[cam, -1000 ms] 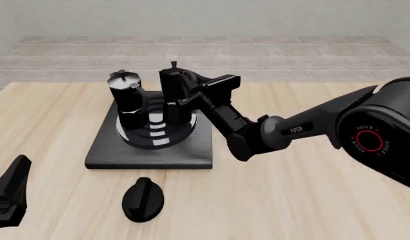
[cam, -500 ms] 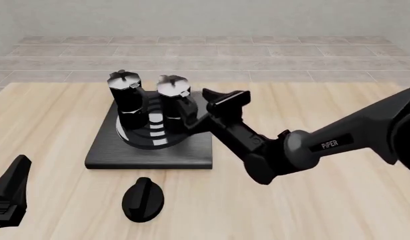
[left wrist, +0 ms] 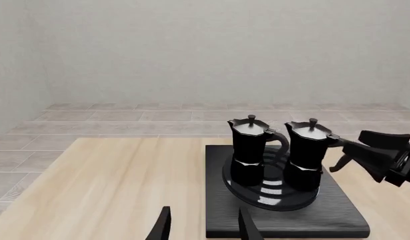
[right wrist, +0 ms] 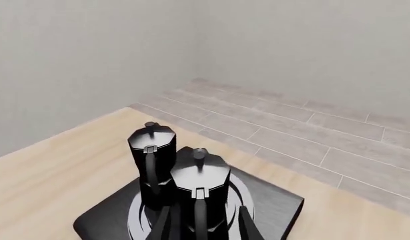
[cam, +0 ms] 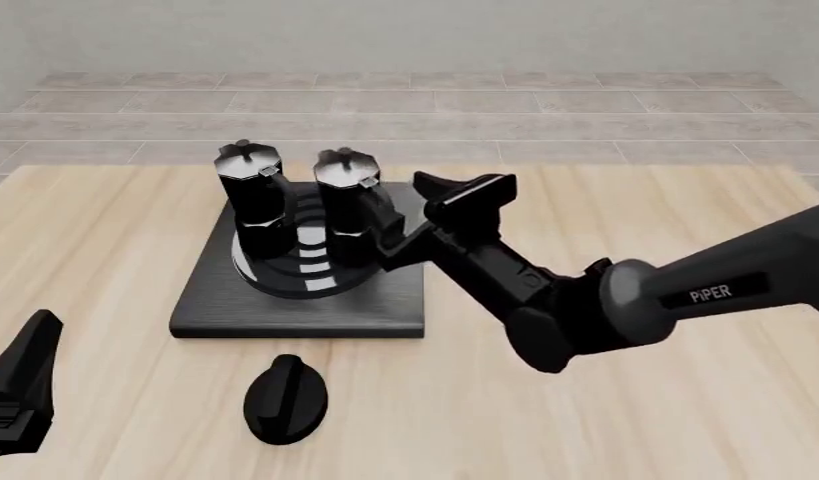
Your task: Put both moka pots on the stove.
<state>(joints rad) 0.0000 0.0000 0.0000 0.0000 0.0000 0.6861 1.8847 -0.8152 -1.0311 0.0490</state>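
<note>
Standing upright side by side on the burner rings of the stove [cam: 302, 300], both moka pots are in place: the nearer moka pot [cam: 346, 205] sits just ahead of your right claw [cam: 406, 232], whose fingers are spread apart, straddling its handle without gripping, and the farther moka pot [cam: 253, 198] stands just beyond it. Your left claw [left wrist: 201, 225] is released, well apart from the stove.

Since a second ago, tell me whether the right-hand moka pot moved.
Yes. The right moka pot came down from above the stove onto its burner rings, beside the other pot.
</note>
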